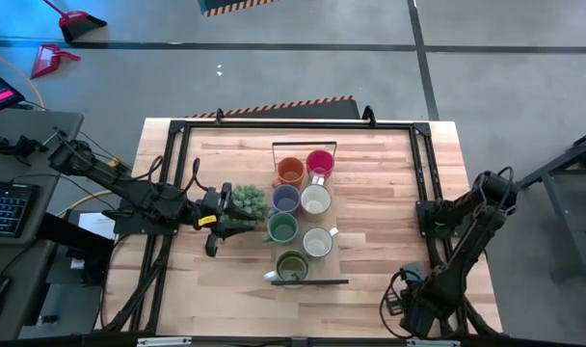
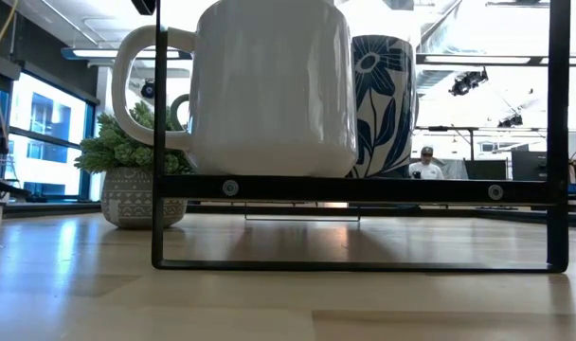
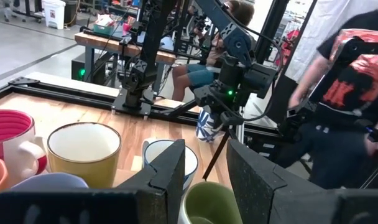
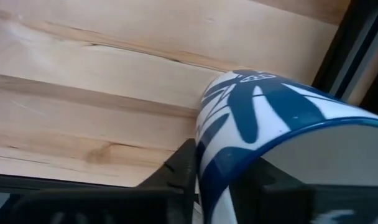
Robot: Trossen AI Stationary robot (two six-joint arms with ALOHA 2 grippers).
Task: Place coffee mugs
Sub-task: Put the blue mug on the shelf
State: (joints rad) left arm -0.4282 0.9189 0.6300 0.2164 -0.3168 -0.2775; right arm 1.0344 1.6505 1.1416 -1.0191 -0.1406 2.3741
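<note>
Seven mugs stand in two columns inside the black frame (image 1: 305,144) mid-desk in the high view: orange mug (image 1: 290,172), pink mug (image 1: 319,162), lavender mug (image 1: 285,199), teal mug (image 1: 281,227), olive mug (image 1: 291,265) and two white mugs (image 1: 315,200). The left tool (image 1: 216,223) waits beside the potted plant (image 1: 247,201), and the right arm (image 1: 466,231) is folded at the desk's right edge. The low view shows a big white mug (image 2: 269,85) behind the frame's bar, with a flowered mug (image 2: 383,95) past it; I cannot tell whether that is the one in hand. The left wrist view shows the left tool partly open and holding nothing above the mugs, with a person (image 3: 350,93) beyond the desk. In the right wrist view the right tool (image 4: 226,169) pinches the wall of a blue-patterned mug (image 4: 282,112), one finger outside and one inside the rim, over bare desk (image 4: 83,93). A pinch on one wall probably lets a mug tilt, so lift straight up and carry it slowly. The bare place beside the olive mug looks like the spot. Come down vertically, clear of neighbouring rims, and let go only once the base sits flat.
</note>
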